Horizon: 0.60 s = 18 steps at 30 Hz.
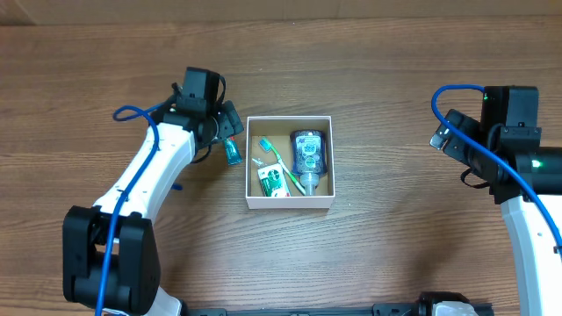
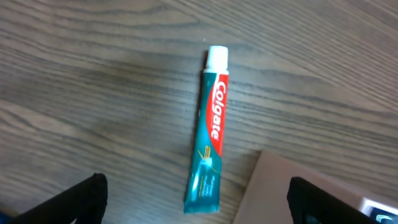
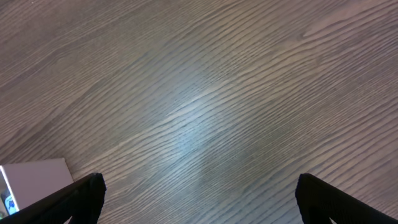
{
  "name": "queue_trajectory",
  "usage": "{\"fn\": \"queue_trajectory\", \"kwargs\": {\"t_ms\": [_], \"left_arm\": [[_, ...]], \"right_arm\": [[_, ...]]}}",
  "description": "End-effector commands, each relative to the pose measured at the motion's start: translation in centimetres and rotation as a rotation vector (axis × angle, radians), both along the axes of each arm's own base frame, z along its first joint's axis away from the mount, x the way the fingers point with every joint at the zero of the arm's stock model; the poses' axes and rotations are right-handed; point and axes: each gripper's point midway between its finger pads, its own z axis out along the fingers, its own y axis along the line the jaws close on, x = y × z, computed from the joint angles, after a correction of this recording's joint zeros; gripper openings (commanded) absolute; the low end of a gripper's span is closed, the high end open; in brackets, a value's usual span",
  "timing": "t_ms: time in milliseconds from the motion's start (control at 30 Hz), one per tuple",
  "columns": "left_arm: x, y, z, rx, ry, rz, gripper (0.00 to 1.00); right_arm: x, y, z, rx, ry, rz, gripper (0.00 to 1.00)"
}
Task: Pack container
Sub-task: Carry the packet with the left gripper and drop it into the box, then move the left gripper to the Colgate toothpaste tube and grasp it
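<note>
left pincer (image 2: 199, 202) apart above toothpaste (image 2: 210, 130) | right pincer (image 3: 199, 199) apart | risk: toothpaste lies flat beside box (image 1: 290, 203), may slip the grip

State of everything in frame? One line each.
container: open-top, upright, partly packed.
toothpaste tube: capped, flat on table, outside container.
bottle: lying inside container.
toothbrush: lying inside container.
left gripper: open, empty, above toothpaste tube.
right gripper: open, empty, over bare table.
</note>
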Motion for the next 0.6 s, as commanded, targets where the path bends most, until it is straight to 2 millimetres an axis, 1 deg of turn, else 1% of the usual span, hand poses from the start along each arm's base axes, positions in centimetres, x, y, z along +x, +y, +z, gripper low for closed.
{"fn": "queue_trajectory", "kwargs": {"t_ms": [0, 33, 133, 200, 333, 467, 500, 533, 567], "left_arm": [[0.2, 0.7, -2.2, 0.027, 0.011, 0.030, 0.89], [0.4, 0.7, -2.8, 0.029, 0.018, 0.029, 0.88], [0.5, 0.7, -5.5, 0.036, 0.063, 0.029, 0.90], [0.8, 0.6, -7.0, 0.039, 0.078, 0.021, 0.93], [1.1, 0.4, -8.9, 0.042, 0.092, 0.000, 0.94], [0.9, 0.5, -10.3, 0.055, 0.121, -0.015, 0.93], [0.8, 0.6, -10.5, 0.059, 0.126, -0.022, 0.89], [0.7, 0.6, -10.5, 0.064, 0.129, -0.033, 0.80], [0.7, 0.6, -10.5, 0.070, 0.131, -0.044, 0.69]], "right_arm": [[0.3, -0.2, 0.8, -0.006, -0.024, -0.008, 1.00], [0.3, -0.2, 0.8, -0.006, -0.024, -0.008, 1.00], [0.3, -0.2, 0.8, -0.006, -0.024, -0.008, 1.00], [0.3, -0.2, 0.8, -0.006, -0.024, -0.008, 1.00], [0.3, -0.2, 0.8, -0.006, -0.024, -0.008, 1.00], [0.3, -0.2, 0.8, -0.006, -0.024, -0.008, 1.00], [0.3, -0.2, 0.8, -0.006, -0.024, -0.008, 1.00], [0.3, -0.2, 0.8, -0.006, -0.024, -0.008, 1.00], [0.3, -0.2, 0.8, -0.006, -0.024, -0.008, 1.00]]}}
